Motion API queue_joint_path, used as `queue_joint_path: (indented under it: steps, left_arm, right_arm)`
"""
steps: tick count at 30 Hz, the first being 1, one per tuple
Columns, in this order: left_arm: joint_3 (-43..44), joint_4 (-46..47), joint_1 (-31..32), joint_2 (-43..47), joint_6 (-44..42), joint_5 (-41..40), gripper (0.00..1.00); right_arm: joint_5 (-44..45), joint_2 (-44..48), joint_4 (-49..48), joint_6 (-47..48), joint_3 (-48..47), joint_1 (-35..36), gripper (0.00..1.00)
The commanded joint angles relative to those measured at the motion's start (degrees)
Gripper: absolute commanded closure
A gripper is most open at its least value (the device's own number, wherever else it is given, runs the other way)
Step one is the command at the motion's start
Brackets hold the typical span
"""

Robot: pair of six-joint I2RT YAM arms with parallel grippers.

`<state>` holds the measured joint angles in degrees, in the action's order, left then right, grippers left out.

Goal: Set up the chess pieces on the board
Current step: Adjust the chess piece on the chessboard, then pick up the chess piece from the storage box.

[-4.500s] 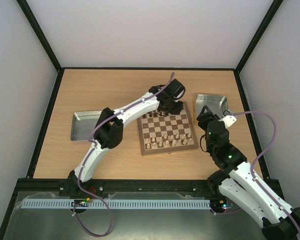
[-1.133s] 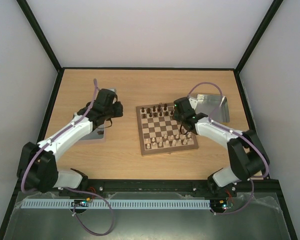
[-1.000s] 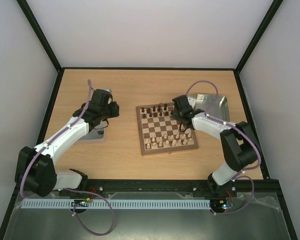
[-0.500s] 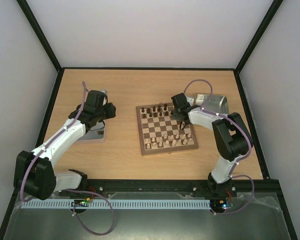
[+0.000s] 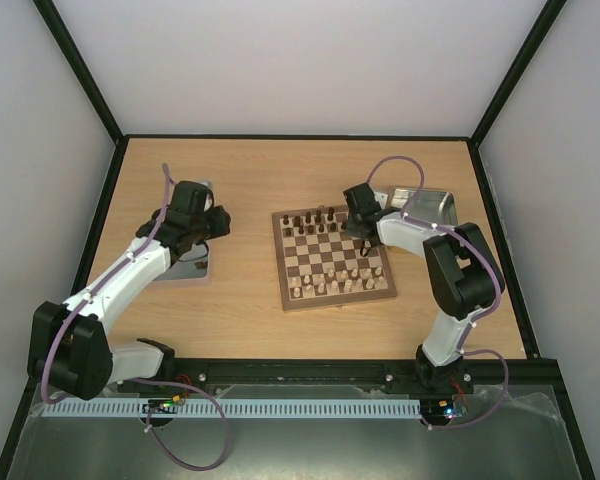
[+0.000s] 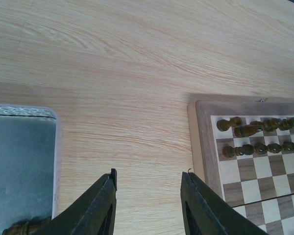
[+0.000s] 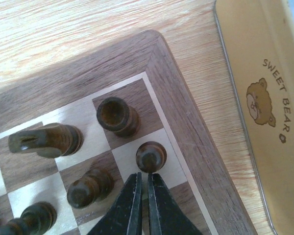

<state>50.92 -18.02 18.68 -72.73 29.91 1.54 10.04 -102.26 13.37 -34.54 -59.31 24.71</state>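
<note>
The board [image 5: 336, 299] lies at the table's middle, with dark chess pieces [image 5: 314, 218] along its far rows. My right gripper [image 5: 366, 233] hovers over the board's far right corner, shut [image 7: 143, 177] and holding nothing. A dark pawn [image 7: 150, 156] stands just past its tips, next to a rook [image 7: 115, 115] and a knight [image 7: 45, 139]. Off to the left, my left gripper [image 5: 202, 216] hangs open [image 6: 149, 175] over bare wood between the left tray [image 6: 19, 161] and the board's edge [image 6: 200, 142]. One dark piece [image 6: 20, 228] lies in that tray.
Pale pieces [image 5: 340, 281] fill the board's near rows. A shiny tray [image 5: 427, 206] printed "Sweet Bear" [image 7: 264, 103] sits right of the board. The left tray [image 5: 186, 268] lies under the left arm. Black frame posts border the table.
The right gripper has slid toward the board's far right corner and closed fully, empty, beside the pawn. The left arm has drawn back a little to the left, jaws unchanged.
</note>
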Motion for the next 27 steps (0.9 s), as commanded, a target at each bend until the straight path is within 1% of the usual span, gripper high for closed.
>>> queue_joint_path:
  steps: [1, 4, 5, 9, 12, 17, 20, 23, 27]
  left_arm:
    - [-0.17, -2.28, -1.22, 1.50, 1.12, -0.80, 0.60]
    - [-0.16, -4.33, -2.63, 2.32, 1.57, -1.51, 0.59]
    - [-0.24, -5.30, -3.21, 2.67, 1.87, -1.71, 0.57]
    - [-1.36, -8.50, -5.81, 4.53, 2.55, -2.13, 0.53]
    - [-2.93, -11.32, -8.94, 6.49, 3.06, -0.99, 0.50]
    - [-7.38, -14.52, -15.01, 9.26, 3.45, 3.49, 0.46]
    - [-9.03, -16.26, -17.78, 9.45, 2.91, 3.21, 0.46]
    - [-7.67, -18.09, -19.59, 8.40, 2.45, 4.43, 0.46]
    - [-7.07, -20.18, -19.73, 5.79, -0.07, 6.98, 0.48]
  right_arm:
    - [-4.43, 4.26, 2.72, 1.24, -0.17, -0.54, 0.92]
    - [-8.24, 10.47, 3.78, 0.78, 0.60, -0.54, 0.85]
    - [-8.66, 12.79, 3.99, 0.52, 1.02, -0.54, 0.83]
    - [-8.41, 20.39, 4.52, -0.07, 2.65, -0.54, 0.72]
    - [-8.67, 24.37, 4.85, -0.42, 3.67, -0.54, 0.68]
    - [-10.43, 31.33, 3.27, -1.37, 8.32, -0.54, 0.64]
    - [-10.62, 35.16, 0.80, -1.50, 12.17, -0.54, 0.62]
    - [-11.70, 36.64, -0.38, -1.55, 13.99, -0.54, 0.61]
    - [-11.11, 35.77, -2.64, -3.49, 15.54, -0.54, 0.60]
